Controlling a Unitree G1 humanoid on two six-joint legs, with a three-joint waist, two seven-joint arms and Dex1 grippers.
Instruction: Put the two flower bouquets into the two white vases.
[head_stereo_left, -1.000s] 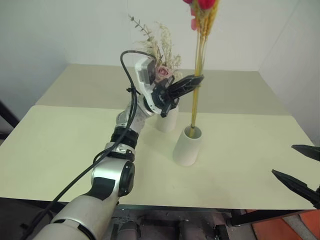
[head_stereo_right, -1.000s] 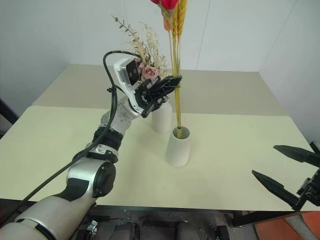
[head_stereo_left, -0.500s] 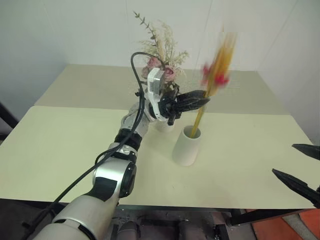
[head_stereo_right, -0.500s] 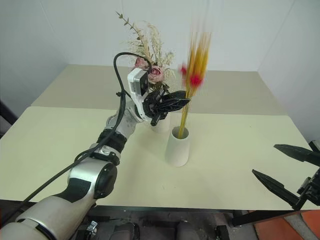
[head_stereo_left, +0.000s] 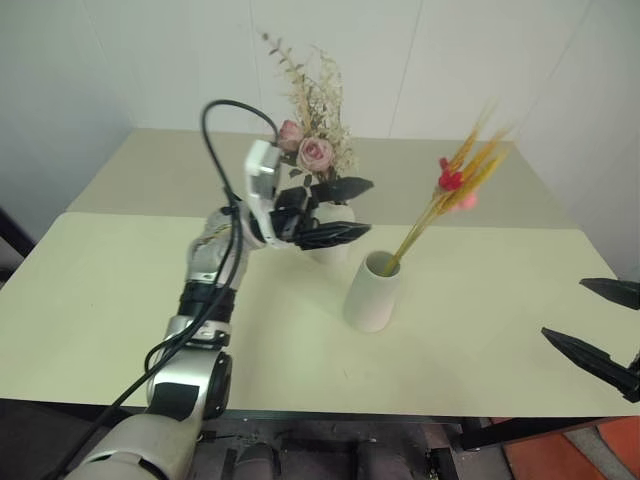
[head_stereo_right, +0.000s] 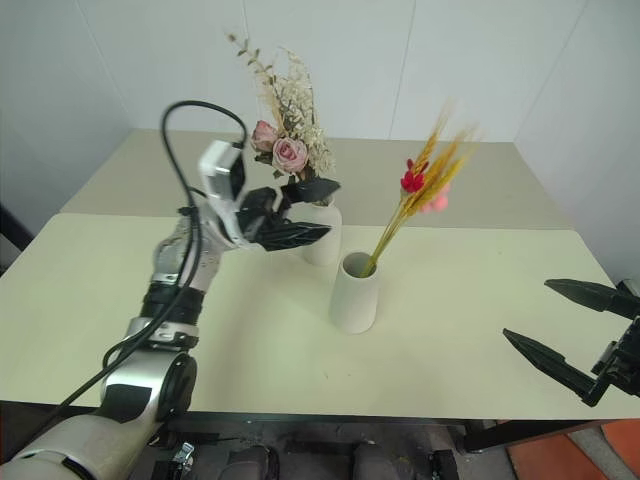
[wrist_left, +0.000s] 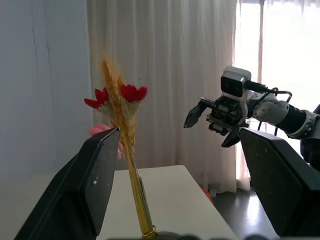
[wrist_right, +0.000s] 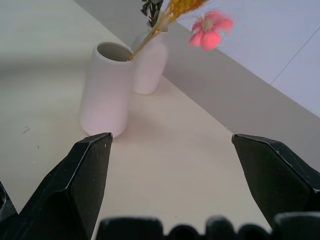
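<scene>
The tapered white vase (head_stereo_left: 372, 292) stands mid-table and holds the yellow stalks with red tips (head_stereo_left: 450, 190), which lean to the right against its rim. Behind it, the bottle-shaped white vase (head_stereo_right: 322, 238) holds the pink rose bouquet (head_stereo_left: 312, 140). My left gripper (head_stereo_left: 370, 207) is open and empty, just left of the stalks and in front of the bottle vase, touching neither. In the left wrist view the stalks (wrist_left: 125, 150) stand free between its wide fingers (wrist_left: 95, 185). My right gripper (head_stereo_left: 563, 309) hovers open and empty over the table's right front, facing both vases (wrist_right: 107, 97).
The pale table (head_stereo_left: 120, 300) runs wide to the left and front of the vases. A second table (head_stereo_left: 180, 170) joins it behind, against white walls. An orange object (head_stereo_left: 615, 450) sits on the floor at the right front corner.
My left gripper opened, let go of the yellow stalks and moved a little down and to the left. The stalks dropped deeper into the tapered vase and tipped to the right. The right gripper stayed put.
</scene>
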